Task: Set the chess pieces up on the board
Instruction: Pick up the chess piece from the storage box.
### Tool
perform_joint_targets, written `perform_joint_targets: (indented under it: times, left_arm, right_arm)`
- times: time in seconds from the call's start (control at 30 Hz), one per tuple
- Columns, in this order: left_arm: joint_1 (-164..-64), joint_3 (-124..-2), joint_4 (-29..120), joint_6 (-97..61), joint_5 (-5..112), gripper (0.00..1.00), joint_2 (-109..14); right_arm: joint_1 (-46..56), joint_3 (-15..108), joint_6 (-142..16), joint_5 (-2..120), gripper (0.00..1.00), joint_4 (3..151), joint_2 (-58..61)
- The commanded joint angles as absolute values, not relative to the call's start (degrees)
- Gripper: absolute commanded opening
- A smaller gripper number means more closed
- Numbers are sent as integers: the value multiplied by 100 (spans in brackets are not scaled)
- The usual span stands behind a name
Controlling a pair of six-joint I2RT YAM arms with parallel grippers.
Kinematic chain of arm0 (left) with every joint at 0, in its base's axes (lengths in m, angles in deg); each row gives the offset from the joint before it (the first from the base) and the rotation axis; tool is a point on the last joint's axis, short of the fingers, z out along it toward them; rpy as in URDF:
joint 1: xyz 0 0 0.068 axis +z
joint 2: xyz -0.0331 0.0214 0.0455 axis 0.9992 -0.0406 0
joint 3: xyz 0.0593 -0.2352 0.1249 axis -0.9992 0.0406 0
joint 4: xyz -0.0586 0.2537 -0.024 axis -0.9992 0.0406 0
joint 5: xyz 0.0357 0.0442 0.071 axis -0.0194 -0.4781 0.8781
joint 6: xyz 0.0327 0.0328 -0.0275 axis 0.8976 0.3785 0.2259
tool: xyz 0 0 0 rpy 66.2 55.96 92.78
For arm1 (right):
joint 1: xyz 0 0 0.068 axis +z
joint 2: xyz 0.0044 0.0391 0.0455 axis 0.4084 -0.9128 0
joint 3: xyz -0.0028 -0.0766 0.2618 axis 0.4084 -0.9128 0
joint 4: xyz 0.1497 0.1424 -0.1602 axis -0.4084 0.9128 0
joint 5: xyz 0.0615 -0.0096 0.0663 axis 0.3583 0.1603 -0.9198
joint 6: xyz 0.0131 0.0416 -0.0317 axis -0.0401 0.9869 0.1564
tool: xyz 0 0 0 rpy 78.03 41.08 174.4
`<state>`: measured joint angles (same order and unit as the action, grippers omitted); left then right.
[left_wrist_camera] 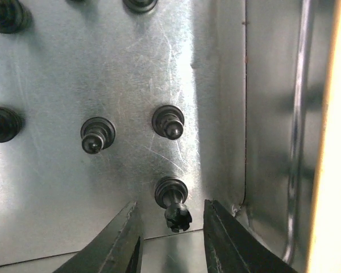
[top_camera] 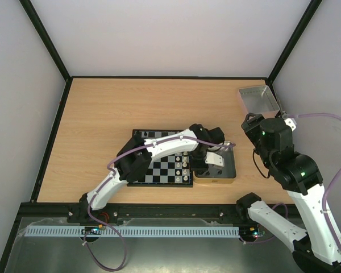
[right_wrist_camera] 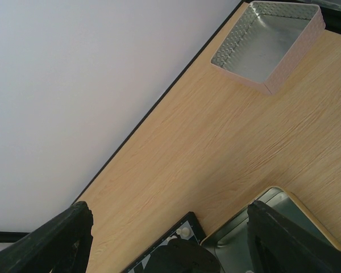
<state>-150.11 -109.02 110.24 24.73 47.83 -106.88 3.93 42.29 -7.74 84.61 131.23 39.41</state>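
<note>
The board [top_camera: 157, 169], black and silver checks, lies mid-table with several white pieces [top_camera: 182, 164] on its right columns. My left gripper [top_camera: 209, 165] reaches into the gold-rimmed tin [top_camera: 230, 178]. In the left wrist view it is open [left_wrist_camera: 170, 242], its fingers either side of a black rook-like piece [left_wrist_camera: 175, 206] standing on the tin's floor, not touching it. Other black pieces [left_wrist_camera: 98, 134] stand further in. My right gripper [top_camera: 254, 129] is open and empty, held above the table right of the tin. Its view [right_wrist_camera: 176, 242] shows the board's corner [right_wrist_camera: 188, 223] with one white piece [right_wrist_camera: 184, 231].
The tin's metal wall [left_wrist_camera: 273, 114] is close on the right of the left gripper. An upturned silver lid [top_camera: 258, 99] lies at the back right, also in the right wrist view [right_wrist_camera: 267, 40]. The left arm [top_camera: 159, 147] crosses over the board.
</note>
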Motion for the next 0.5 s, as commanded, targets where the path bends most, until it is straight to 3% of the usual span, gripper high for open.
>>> perform_joint_targets:
  times: [0.0, 0.17, 0.47]
  left_arm:
    - [-15077, -10876, 11290, 2625, 4938, 26, -10711]
    - [-15079, -10858, 11302, 2638, 4976, 5, -10702]
    - [-15092, -11134, 11301, 2508, 4874, 2, -10662]
  right_arm:
    - [366, 4176, -762, 8497, 72, 13135, 3992]
    - [367, 4150, -754, 8480, 72, 13114, 4014]
    - [367, 4112, -753, 8487, 72, 13142, 4058]
